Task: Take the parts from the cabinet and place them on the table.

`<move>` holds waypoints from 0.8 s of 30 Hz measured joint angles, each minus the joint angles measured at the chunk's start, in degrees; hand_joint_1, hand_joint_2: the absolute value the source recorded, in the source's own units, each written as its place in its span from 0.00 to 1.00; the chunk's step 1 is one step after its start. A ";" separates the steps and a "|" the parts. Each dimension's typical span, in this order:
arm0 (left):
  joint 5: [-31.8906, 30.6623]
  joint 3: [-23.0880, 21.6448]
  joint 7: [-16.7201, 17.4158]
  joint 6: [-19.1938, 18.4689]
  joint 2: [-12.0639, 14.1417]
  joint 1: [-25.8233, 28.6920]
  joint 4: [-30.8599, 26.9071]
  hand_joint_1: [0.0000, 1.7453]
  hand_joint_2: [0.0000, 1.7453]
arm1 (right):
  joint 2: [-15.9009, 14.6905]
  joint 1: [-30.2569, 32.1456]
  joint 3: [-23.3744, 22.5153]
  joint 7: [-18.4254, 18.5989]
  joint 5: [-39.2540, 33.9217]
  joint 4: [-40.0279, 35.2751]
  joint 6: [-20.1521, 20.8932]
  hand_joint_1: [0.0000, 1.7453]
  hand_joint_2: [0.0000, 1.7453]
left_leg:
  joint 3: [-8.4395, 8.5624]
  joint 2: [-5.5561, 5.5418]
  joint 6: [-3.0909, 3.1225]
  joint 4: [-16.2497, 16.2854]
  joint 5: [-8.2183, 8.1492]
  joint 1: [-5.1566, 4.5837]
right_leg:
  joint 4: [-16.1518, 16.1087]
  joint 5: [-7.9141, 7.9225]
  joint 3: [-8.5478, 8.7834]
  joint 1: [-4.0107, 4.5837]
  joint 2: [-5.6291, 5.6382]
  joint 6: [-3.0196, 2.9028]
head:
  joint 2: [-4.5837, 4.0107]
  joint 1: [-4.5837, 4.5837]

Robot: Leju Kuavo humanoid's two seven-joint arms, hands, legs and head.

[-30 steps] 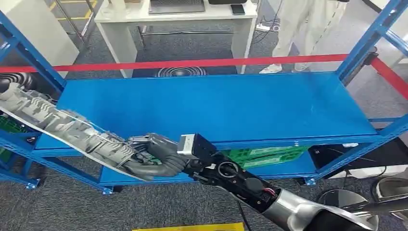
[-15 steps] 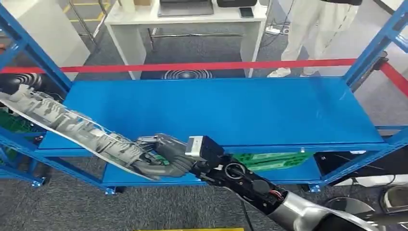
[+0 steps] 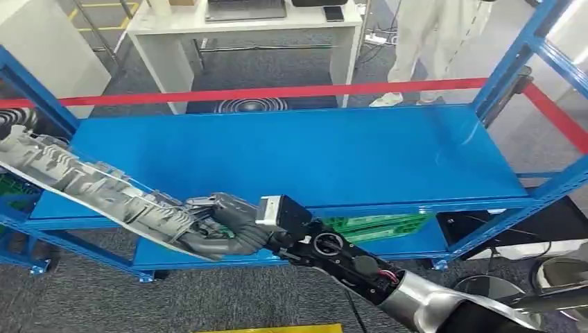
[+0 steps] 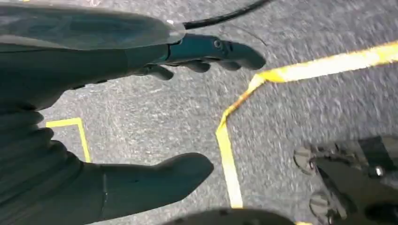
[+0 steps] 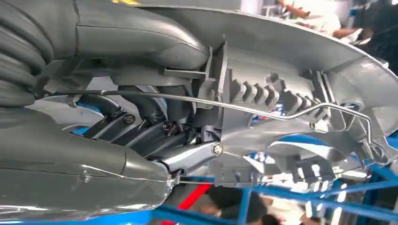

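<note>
Since a moment ago the whole head view has slid a little sideways, which is the camera moving; the right hand keeps its grip on the long grey ribbed part, now a little further right against the blue cabinet. The fingers are clamped round the near end of the part, the thumb over its top edge (a thin wire runs along the ribs just beside them). From the fingers the part stretches away to the robot's left, tilted upward, passing in front of the cabinet's front rail and out beyond its left post. Behind the fingers, on the lower shelf, lies a green tray.

The left hand hangs over grey floor marked with yellow tape, its fingers apart from the thumb and holding nothing.

A white worktop and a person's legs stand well beyond the cabinet, past a red bar.
</note>
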 joint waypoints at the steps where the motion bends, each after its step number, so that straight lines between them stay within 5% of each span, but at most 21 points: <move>1: 0.09 0.00 0.00 0.02 0.29 -0.10 0.00 0.00 1.00 | 0.04 -0.10 0.00 -0.35 0.02 0.11 0.31 1.00 1.00 | -0.10 -0.01 0.16 0.04 0.00 -0.06 | -0.05 0.17 -0.10 -0.10 -0.03 0.32 | 0.00 -0.15; 3: 0.46 0.04 -0.02 0.07 0.46 -0.13 0.00 0.00 1.00 | 0.07 -0.31 0.00 -0.46 0.04 0.22 0.77 1.00 1.00 | 0.00 0.34 0.73 -1.09 0.70 0.73 | 0.64 -0.78 -0.33 -0.03 -0.03 0.90 | 0.00 -0.15; 4: 0.57 0.09 -0.13 0.13 0.55 -0.13 0.00 0.00 1.00 | 0.07 -0.61 0.00 -0.46 0.04 0.26 0.79 1.00 1.00 | -0.12 0.30 0.96 -1.30 0.95 0.65 | 2.46 -2.86 -0.98 0.02 -0.14 1.29 | 0.00 0.22; 6: 0.57 0.26 -0.20 0.07 0.59 -0.15 0.00 0.00 1.00 | 0.07 -0.98 0.05 -0.57 0.11 0.61 0.88 1.00 1.00 | -0.78 0.39 1.35 -1.25 1.37 0.62 | 11.48 -8.76 -4.19 -0.33 -0.18 1.73 | 0.00 0.92; 8: 0.11 0.39 -0.20 0.02 0.59 -0.13 0.00 0.00 1.00 | 0.07 -0.96 0.05 -0.94 0.72 1.07 0.88 1.00 1.00 | -1.59 0.39 1.32 -1.10 1.87 0.62 | 18.27 -11.40 -6.22 -0.46 -0.19 2.12 | 0.00 1.18; 10: -0.18 0.42 -0.20 0.02 0.50 -0.10 0.00 0.00 1.00 | 0.07 -0.96 0.02 -1.07 0.87 1.47 0.88 1.00 1.00 | -2.38 0.36 1.11 -0.78 2.30 0.70 | 15.09 -8.84 -3.72 -0.77 -0.21 2.31 | 0.00 1.57; 12: -0.39 0.42 -0.20 0.00 0.33 -0.08 0.00 0.00 1.00 | 0.07 -0.99 0.02 -1.16 0.87 1.66 0.88 1.00 1.00 | -3.29 0.25 0.60 -0.12 2.72 0.89 | 3.70 -4.30 2.96 -0.91 -0.30 2.34 | 0.00 1.84; 13: -0.53 0.41 -0.17 0.00 0.37 -0.09 0.00 0.00 1.00 | 0.07 -1.07 0.00 -1.16 0.87 1.68 0.88 1.00 1.00 | -3.70 0.22 0.26 0.22 2.95 0.86 | -0.67 -5.09 4.93 -0.91 -0.29 2.21 | 0.00 2.10; 14: -0.55 0.42 -0.04 0.00 0.29 -0.10 0.00 0.00 1.00 | 0.09 -0.95 0.00 -1.16 0.87 1.66 0.88 1.00 1.00 | -3.81 0.16 -0.14 0.16 3.39 0.77 | 0.04 -3.80 4.66 -0.36 0.02 1.53 | 0.00 2.14; 16: -0.66 0.42 0.09 -0.02 0.24 -0.08 0.00 0.00 1.00 | 0.09 -1.00 -0.04 -1.14 0.87 1.68 0.88 1.00 1.00 | -3.95 0.15 -0.77 0.20 4.07 0.74 | -0.04 -3.61 3.96 -0.38 0.08 1.18 | 0.00 1.93; 18: -0.81 0.42 0.57 -0.02 0.15 0.07 0.00 0.00 1.00 | 0.09 -1.01 -0.09 -0.96 1.09 1.68 0.88 1.00 1.00 | -4.40 0.05 -1.48 -0.01 4.67 1.00 | -0.51 -2.43 2.69 -0.71 -0.17 -0.20 | 0.00 1.62; 20: -0.94 0.42 0.72 -0.02 -0.15 0.11 0.00 0.00 1.00 | 0.09 -1.04 -0.13 -0.77 1.24 1.68 1.16 1.00 1.00 | -6.41 0.07 -2.07 4.93 -1.55 1.14 | -0.43 -1.36 1.56 -0.69 -0.31 -0.99 | 0.00 0.61; 22: -1.05 0.42 0.74 -0.02 -0.24 0.12 0.00 0.00 1.00 | 0.09 -0.97 -0.17 -0.42 1.84 1.68 1.60 1.00 1.00 | -9.12 0.08 -2.64 14.61 -8.10 1.19 | -0.36 -0.17 -0.05 -0.61 -0.78 -1.18 | 0.00 -0.02; 23: -1.14 0.42 0.74 -0.02 -0.33 0.11 0.00 0.00 1.00 | 0.09 -0.95 -0.17 -0.24 1.88 1.68 1.75 1.00 1.00 | -9.77 0.08 -2.83 18.18 -9.15 1.19 | -0.31 0.35 -0.71 -0.57 -1.07 -1.15 | 0.00 -0.11; 24: -1.23 0.42 0.68 -0.02 -0.41 0.10 0.00 0.00 1.00 | 0.09 -0.90 -0.17 -0.09 1.95 1.73 1.97 1.00 1.00 | -9.48 0.10 -2.87 19.60 -8.48 1.19 | -0.26 0.86 -1.22 -0.55 -1.37 -1.12 | 0.00 -0.15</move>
